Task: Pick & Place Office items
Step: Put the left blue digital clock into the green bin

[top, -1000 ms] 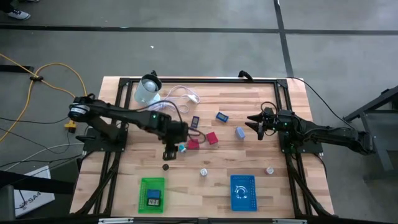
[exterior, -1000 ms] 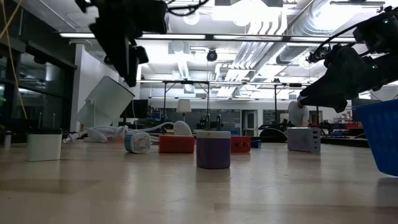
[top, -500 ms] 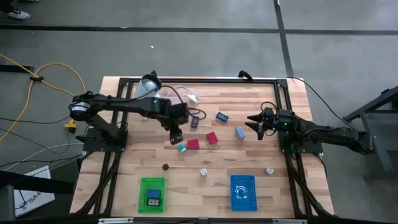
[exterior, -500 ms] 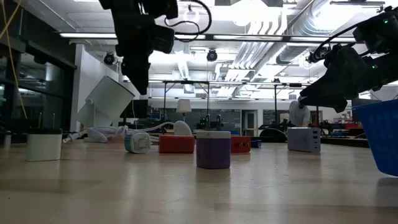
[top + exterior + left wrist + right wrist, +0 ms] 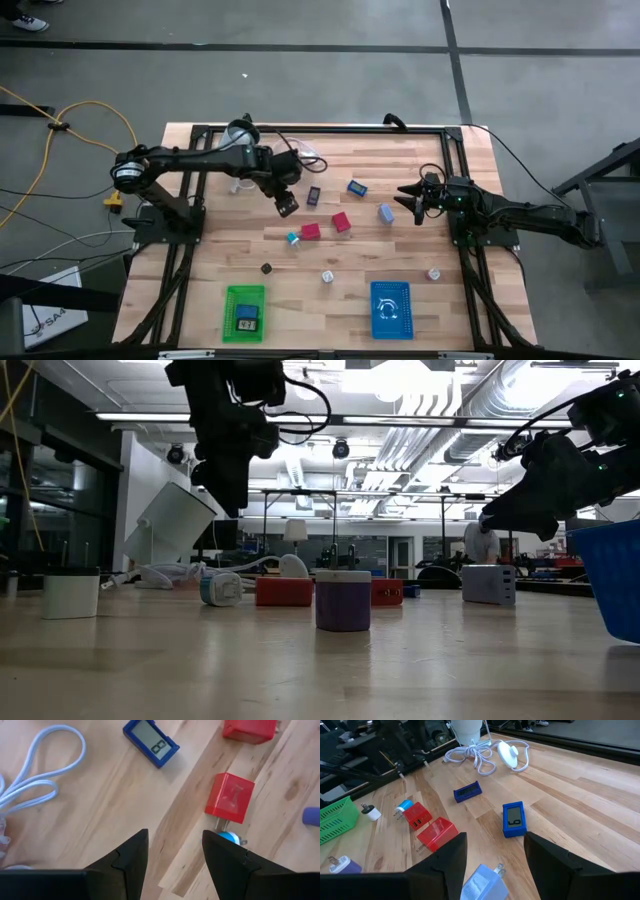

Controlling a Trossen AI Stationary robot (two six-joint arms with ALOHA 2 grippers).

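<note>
The office items lie scattered on the wooden table: a blue clock-like block (image 5: 313, 196), two red cubes (image 5: 311, 231) (image 5: 341, 222), a small blue round plug (image 5: 293, 238), a blue block (image 5: 357, 187), a pale blue charger (image 5: 386, 212), a black piece (image 5: 266, 268) and two whitish pieces (image 5: 327, 276) (image 5: 434, 272). My left gripper (image 5: 287, 205) (image 5: 175, 842) hangs open and empty above bare wood, just left of the blue clock-like block (image 5: 151, 749) and the red cube (image 5: 229, 799). My right gripper (image 5: 413, 203) (image 5: 495, 860) waits open at the right, with the pale blue charger (image 5: 482, 882) in front of it.
A green basket (image 5: 245, 312) holding two pieces and a blue basket (image 5: 390, 308) stand at the near edge. A coiled white cable (image 5: 300, 152) and a pale round container (image 5: 238, 140) sit at the far left. Black frame rails (image 5: 320, 128) border the table.
My left gripper has swung from near the black piece toward the table's far edge, passing left of the blue round plug, and has rolled about its own axis. It stays open and empty. No item has moved.
</note>
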